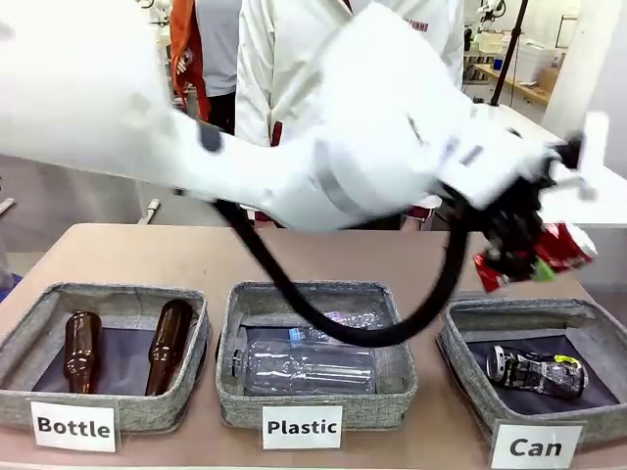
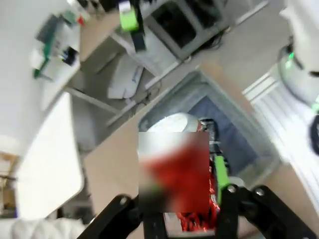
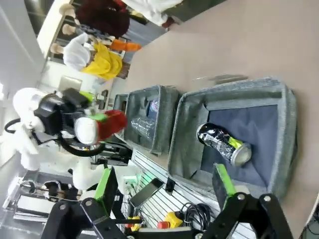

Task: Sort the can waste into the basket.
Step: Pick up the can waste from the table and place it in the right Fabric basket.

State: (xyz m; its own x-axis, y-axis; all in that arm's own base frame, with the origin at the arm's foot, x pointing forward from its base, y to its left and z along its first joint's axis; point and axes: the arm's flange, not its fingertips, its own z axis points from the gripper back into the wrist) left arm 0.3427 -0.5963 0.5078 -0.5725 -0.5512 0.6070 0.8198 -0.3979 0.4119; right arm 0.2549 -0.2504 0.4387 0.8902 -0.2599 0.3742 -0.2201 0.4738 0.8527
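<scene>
Red can blurred, clamped in left end effector; right end effector spread wide, holding nothing.

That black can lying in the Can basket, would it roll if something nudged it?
Probably: the black can lies on its side on the flat base of the Can basket. It looks dented, so likely rolls unevenly, though the fabric walls should stop it.
</scene>
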